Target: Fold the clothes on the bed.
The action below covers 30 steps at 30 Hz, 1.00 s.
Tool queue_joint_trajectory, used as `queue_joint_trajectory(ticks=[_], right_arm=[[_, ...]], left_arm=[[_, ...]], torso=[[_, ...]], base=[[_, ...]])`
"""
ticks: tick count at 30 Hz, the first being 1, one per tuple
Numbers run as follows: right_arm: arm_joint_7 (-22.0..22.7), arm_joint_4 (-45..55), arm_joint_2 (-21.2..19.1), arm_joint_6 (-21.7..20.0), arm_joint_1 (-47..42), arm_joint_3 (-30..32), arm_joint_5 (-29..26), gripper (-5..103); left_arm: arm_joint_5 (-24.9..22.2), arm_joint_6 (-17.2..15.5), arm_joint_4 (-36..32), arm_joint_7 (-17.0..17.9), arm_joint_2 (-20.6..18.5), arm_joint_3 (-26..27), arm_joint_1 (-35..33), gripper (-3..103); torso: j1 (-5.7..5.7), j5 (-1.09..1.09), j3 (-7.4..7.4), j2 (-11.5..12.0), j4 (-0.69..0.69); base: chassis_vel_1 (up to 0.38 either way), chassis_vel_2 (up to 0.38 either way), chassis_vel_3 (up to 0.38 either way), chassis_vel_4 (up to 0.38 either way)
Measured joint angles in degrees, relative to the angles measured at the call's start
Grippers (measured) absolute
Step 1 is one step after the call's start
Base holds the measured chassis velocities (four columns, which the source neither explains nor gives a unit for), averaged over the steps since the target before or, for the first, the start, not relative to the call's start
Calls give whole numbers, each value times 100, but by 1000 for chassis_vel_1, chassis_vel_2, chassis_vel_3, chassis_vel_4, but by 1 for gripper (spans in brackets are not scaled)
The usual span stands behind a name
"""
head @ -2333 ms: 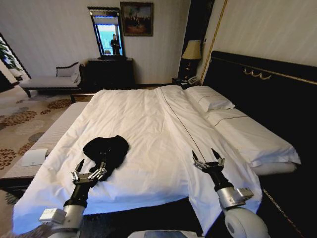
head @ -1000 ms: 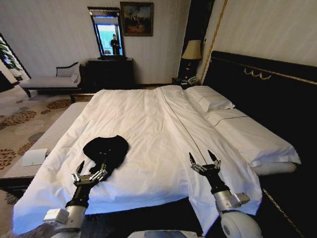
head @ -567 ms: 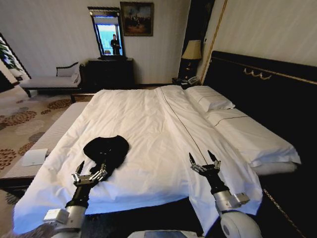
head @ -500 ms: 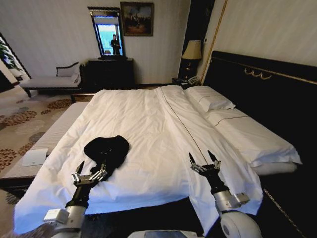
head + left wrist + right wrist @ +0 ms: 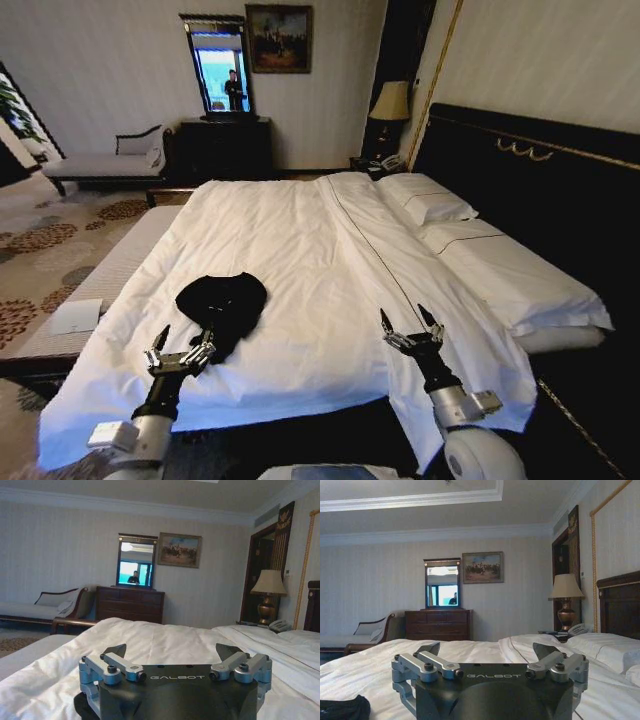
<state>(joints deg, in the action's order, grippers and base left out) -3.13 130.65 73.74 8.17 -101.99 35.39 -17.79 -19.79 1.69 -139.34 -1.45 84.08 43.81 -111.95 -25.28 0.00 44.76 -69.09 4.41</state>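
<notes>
1. T-shirt (image 5: 222,303): a black, crumpled heap on the white duvet of the bed (image 5: 330,260), on the robot's left side of the mattress and toward its near edge. A dark bit of it also sits at the edge of the right wrist view (image 5: 342,707).
2. Progress, judged from how it lies: nothing is folded yet. The cloth is bunched and not spread flat, so smoothing it out and every fold are left to do. No lettering on the shirt can be read from here.
3. Left gripper (image 5: 180,345): hangs just short of the heap's near edge, fingers spread wide, holding nothing.
4. Right gripper (image 5: 412,327): over bare duvet on the robot's right, well apart from the shirt, fingers likewise wide apart and empty.
5. Writing: "GALBOT" is printed on the body of each gripper, legible in both wrist views (image 5: 177,677) (image 5: 494,675). No other text can be made out.
</notes>
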Motion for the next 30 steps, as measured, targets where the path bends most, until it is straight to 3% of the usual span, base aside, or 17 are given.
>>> queue_joint_trajectory(ticks=[30], right_arm=[[-43, -64, 31, 53, 21, -50, 37, 100]], left_arm=[[7, -20, 15, 1, -37, 6, 22, 100]], torso=[[0, 0, 0, 0, 0]], base=[[66, 83, -67, -90]])
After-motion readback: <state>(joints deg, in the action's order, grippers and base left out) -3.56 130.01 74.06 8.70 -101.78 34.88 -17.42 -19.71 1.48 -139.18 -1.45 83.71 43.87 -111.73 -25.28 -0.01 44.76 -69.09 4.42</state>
